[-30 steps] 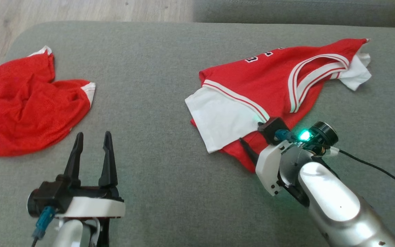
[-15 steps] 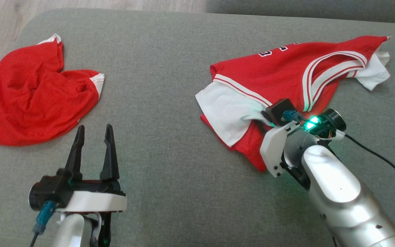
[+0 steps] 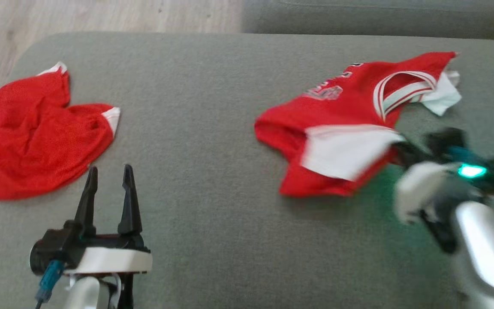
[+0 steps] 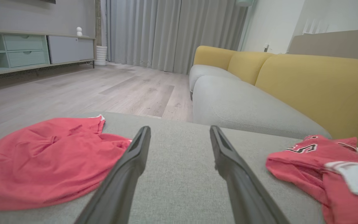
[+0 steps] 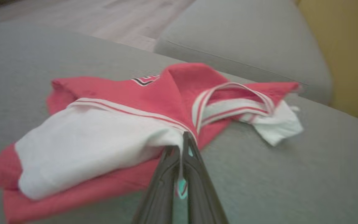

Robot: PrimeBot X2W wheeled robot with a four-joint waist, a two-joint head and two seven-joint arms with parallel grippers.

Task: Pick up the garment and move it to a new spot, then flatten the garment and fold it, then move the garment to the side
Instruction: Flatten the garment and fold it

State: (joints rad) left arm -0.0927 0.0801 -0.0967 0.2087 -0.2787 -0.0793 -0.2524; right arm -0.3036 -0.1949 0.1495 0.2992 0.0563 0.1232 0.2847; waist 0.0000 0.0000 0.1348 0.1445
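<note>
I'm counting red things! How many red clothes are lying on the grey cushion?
2. A crumpled red mesh garment with white trim lies on the left side of the grey fabric cushion; a red-and-white jersey with lettering lies on the right. Nothing seems hidden.

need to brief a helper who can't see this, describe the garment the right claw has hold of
Start at the grey cushion and look to its right half. The jersey lies crumpled there, its white panel pinched in the shut right claw. Unlike the plain red garment on the left, it has white striped trim and lettering.
</note>
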